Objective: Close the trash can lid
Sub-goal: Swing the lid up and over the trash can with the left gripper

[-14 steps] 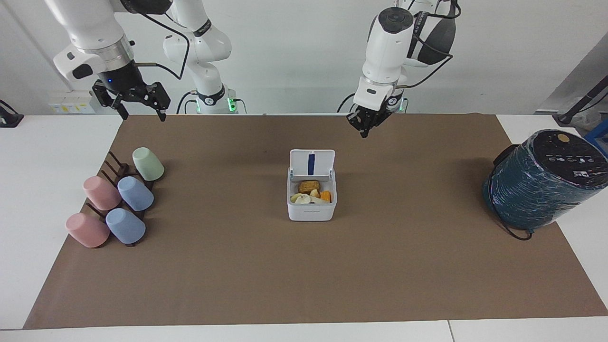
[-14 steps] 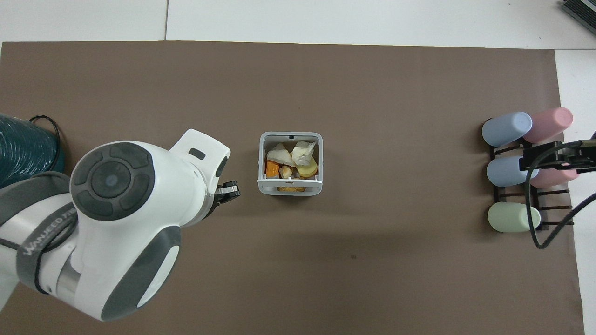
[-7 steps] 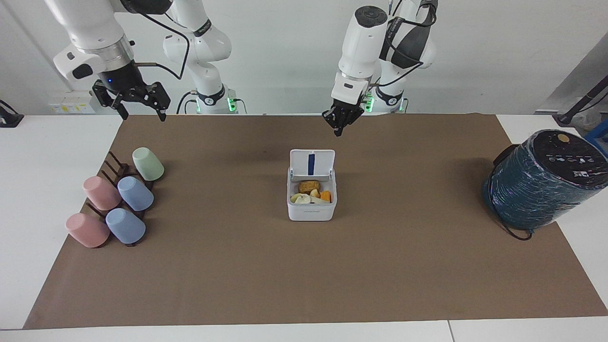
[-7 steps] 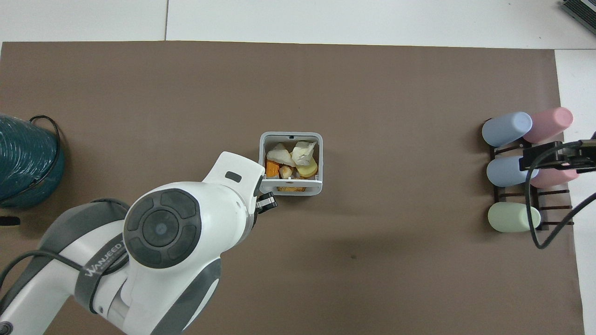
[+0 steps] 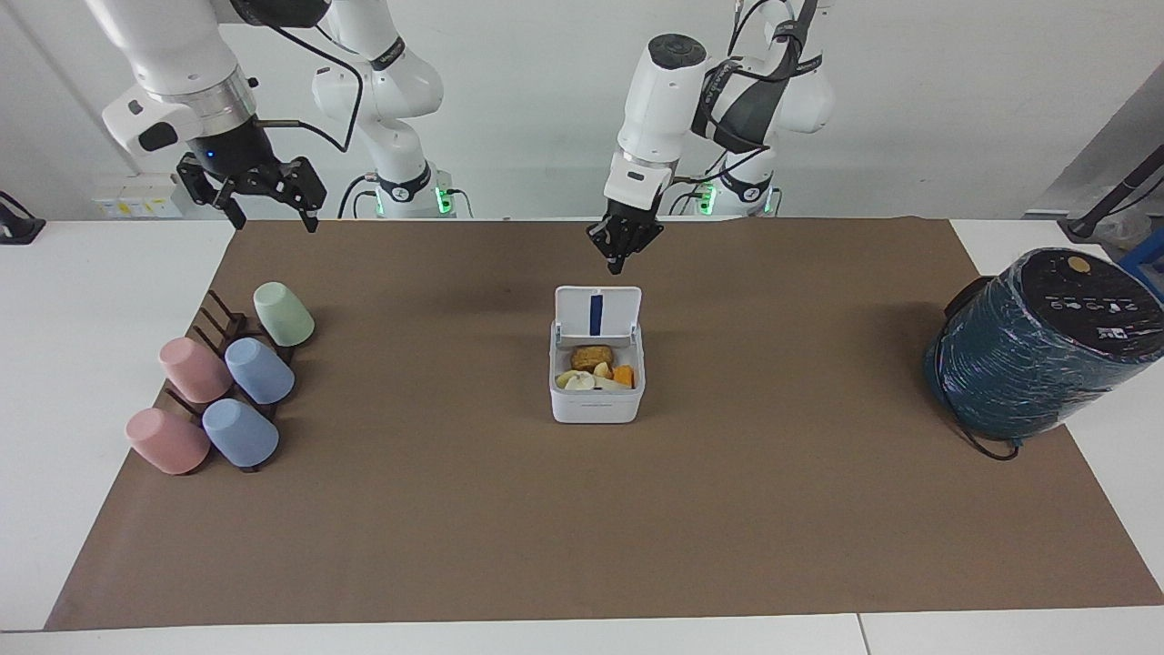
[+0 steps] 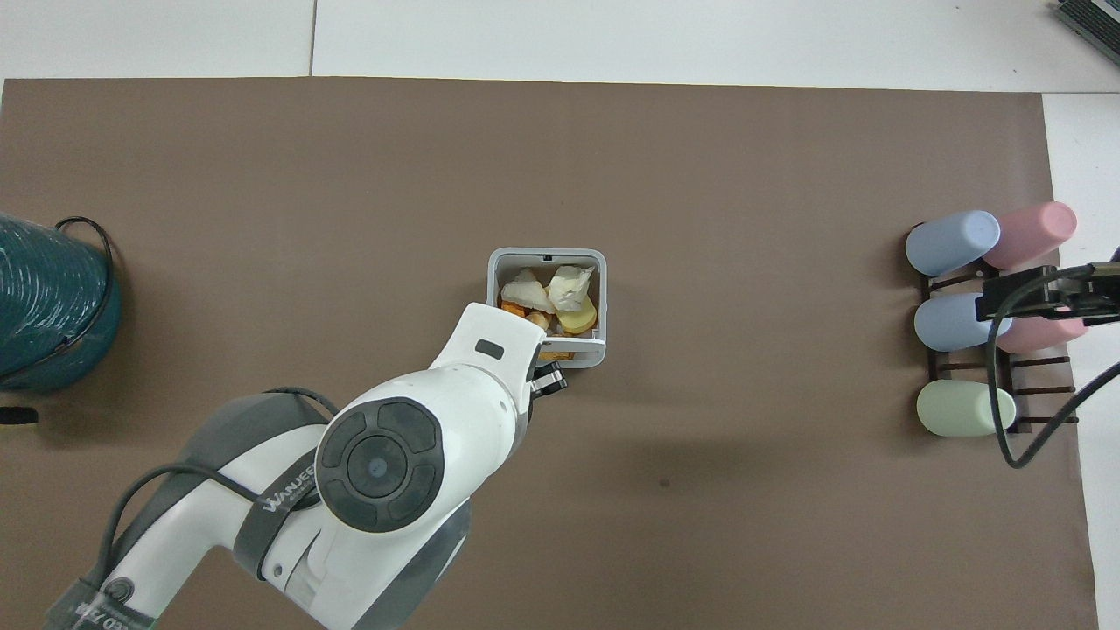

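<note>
The white trash can (image 5: 596, 400) stands mid-mat with food scraps inside; it also shows in the overhead view (image 6: 547, 256). Its lid (image 5: 597, 314) stands upright and open on the side nearer to the robots, blue stripe showing; in the overhead view the lid (image 6: 579, 353) is seen edge-on and partly hidden by the left arm. My left gripper (image 5: 618, 259) is shut and empty, in the air just above the lid's top edge, not touching it; its tip shows in the overhead view (image 6: 549, 383). My right gripper (image 5: 264, 205) is open and waits over the mat's corner, above the cup rack (image 6: 1041, 293).
A dark rack with several pastel cups (image 5: 218, 382) lies toward the right arm's end (image 6: 980, 324). A large dark teal wrapped cylinder (image 5: 1037, 350) stands at the left arm's end (image 6: 44, 306). Brown mat (image 5: 582, 528) covers the table.
My left gripper has swung from toward the left arm's end of the table to just above the open lid. The lid, the trash can and the right arm have not moved.
</note>
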Robot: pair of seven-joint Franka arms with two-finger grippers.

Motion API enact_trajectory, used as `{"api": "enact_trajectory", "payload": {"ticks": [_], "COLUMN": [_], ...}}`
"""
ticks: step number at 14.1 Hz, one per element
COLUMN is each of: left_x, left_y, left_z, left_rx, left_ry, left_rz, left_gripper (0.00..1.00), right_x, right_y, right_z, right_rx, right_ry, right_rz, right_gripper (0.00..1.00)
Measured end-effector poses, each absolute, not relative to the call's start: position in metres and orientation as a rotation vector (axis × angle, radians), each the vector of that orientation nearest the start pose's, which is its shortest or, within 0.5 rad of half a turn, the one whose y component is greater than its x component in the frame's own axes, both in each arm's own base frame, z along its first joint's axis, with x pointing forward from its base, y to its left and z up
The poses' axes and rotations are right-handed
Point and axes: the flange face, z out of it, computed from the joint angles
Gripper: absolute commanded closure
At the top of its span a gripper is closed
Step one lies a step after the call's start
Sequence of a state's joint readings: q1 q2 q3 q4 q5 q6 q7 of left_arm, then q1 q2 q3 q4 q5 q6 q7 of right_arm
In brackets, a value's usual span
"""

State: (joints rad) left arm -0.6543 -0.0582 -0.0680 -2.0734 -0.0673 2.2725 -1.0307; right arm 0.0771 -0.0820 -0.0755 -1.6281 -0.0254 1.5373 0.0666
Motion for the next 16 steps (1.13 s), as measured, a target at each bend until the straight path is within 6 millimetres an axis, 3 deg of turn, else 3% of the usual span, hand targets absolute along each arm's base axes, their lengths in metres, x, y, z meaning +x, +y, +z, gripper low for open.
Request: {"api": "enact_trajectory", "payload": {"ticks": [9,16], "left_x": [0.458,0.478], "left_y": [-0.373,-0.372], "left_z": [0.466,0.447], "left_rx": [-3.423,-3.447], "left_ry": [-0.754,-0.835], "left_rz": [-0.449,-0.513], "left_gripper": [1.0,1.0], "right_x": [0.525,0.525], "right_y": [-0.004,-0.004], "right_z": [0.639,0.639], "right_rx": [-3.159,-3.159], "right_ry": [0.103,0.103], "right_rz": [0.013,0.013], "right_gripper": [0.0,0.0]}}
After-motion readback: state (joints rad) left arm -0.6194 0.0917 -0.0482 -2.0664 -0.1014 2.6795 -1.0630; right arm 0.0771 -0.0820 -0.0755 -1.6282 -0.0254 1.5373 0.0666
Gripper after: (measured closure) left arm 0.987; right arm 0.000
